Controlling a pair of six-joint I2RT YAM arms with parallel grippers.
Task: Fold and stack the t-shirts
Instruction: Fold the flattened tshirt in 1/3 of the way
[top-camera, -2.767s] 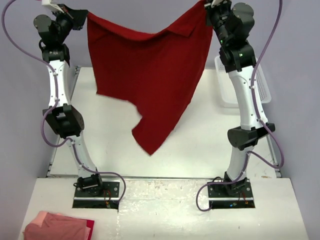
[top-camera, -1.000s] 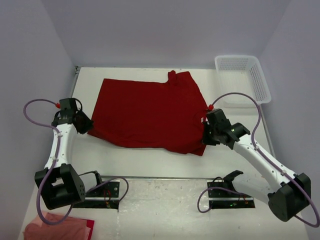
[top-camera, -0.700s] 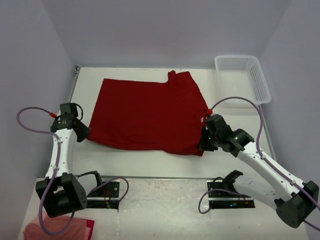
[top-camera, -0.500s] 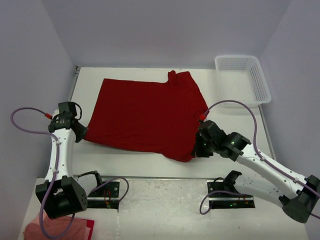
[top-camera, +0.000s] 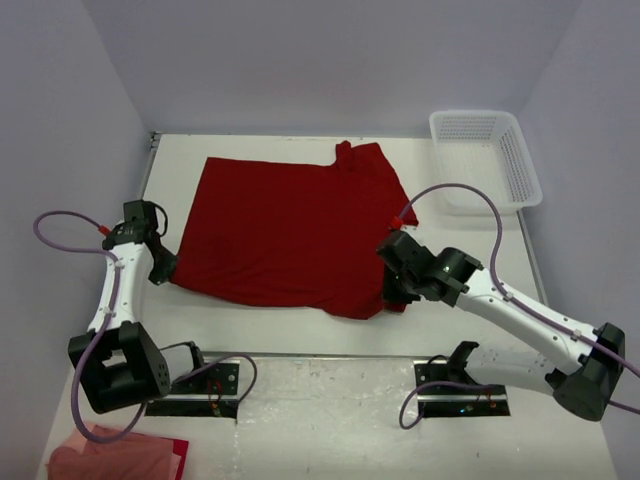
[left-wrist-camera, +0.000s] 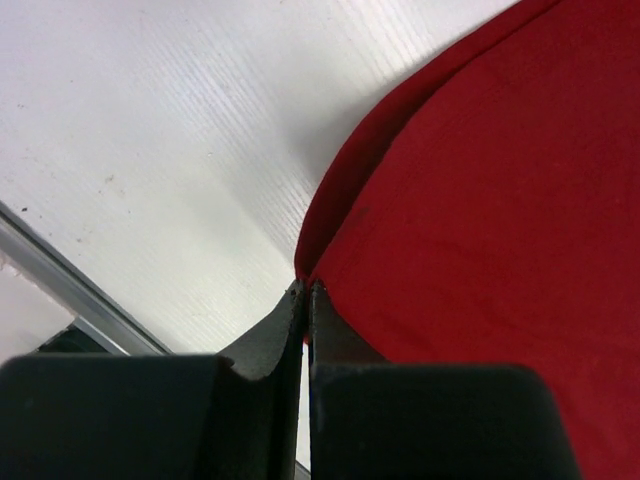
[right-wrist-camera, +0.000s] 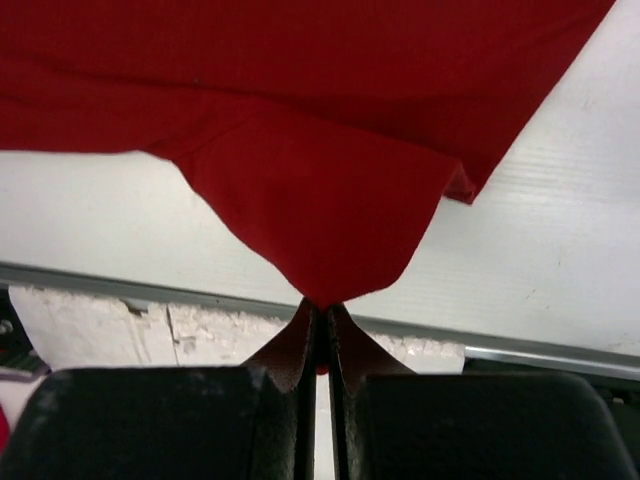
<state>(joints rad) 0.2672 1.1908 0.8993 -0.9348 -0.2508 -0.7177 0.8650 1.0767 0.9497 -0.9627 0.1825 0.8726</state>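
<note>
A deep red t-shirt (top-camera: 290, 225) lies spread flat on the white table. My left gripper (top-camera: 168, 266) is shut on its near-left corner; in the left wrist view the fingers (left-wrist-camera: 306, 292) pinch the cloth's edge (left-wrist-camera: 480, 200). My right gripper (top-camera: 392, 296) is shut on the near-right corner; in the right wrist view (right-wrist-camera: 320, 303) a fold of red cloth (right-wrist-camera: 320, 200) runs from between the closed jaws, lifted a little off the table. Another folded pinkish-red shirt (top-camera: 110, 458) lies at the bottom left, off the table.
A white mesh basket (top-camera: 485, 160) stands at the back right of the table (top-camera: 260, 320). The metal strip of the table's near edge (right-wrist-camera: 120, 282) lies on the near side of my right gripper. Purple walls close in the back and sides.
The shirt, held up in the air earlier, came down flat on the table. Over the last second my right gripper drew its corner leftward; the left gripper shifted slightly.
</note>
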